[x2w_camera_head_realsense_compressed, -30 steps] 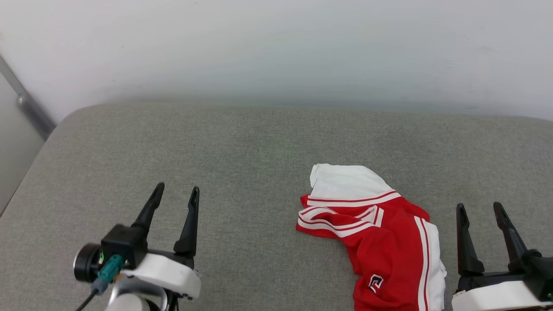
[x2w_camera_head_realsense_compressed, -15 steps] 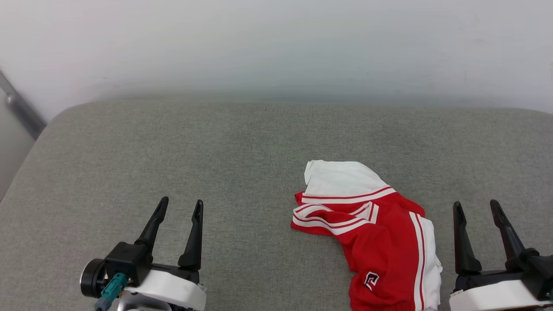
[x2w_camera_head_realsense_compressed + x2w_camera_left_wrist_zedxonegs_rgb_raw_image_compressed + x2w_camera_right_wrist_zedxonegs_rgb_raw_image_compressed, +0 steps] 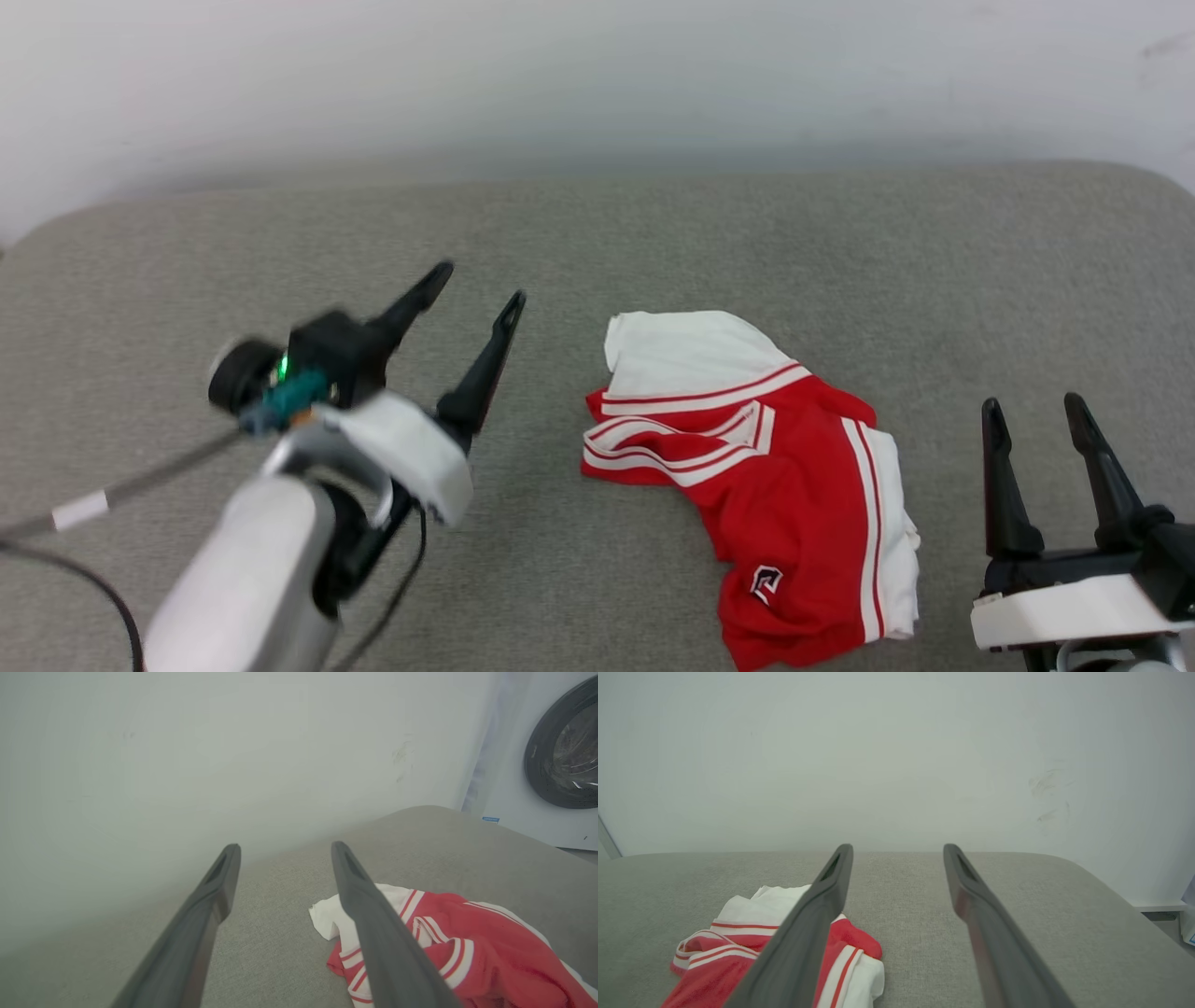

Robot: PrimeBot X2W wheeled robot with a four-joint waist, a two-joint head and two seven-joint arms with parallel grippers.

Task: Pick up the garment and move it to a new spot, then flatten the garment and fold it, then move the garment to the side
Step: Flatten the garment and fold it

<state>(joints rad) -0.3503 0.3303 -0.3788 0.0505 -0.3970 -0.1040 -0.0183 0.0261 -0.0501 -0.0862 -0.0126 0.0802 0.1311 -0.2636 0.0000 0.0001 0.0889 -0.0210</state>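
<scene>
- Jersey (image 3: 803, 495) lies crumpled on the grey cushion (image 3: 597, 233).
- Left gripper (image 3: 480, 285) hovers left of it, fingers spread, empty.
- Right gripper (image 3: 1033, 404) sits near its right edge, spread, empty.

In the head view my left gripper (image 3: 481, 284) is blurred, and I can't read the small mark (image 3: 766, 584) on the shirt (image 3: 794, 495). In both wrist views a finger (image 3: 373, 924) covers part of the shirt and the bottom edge crops it.
</scene>
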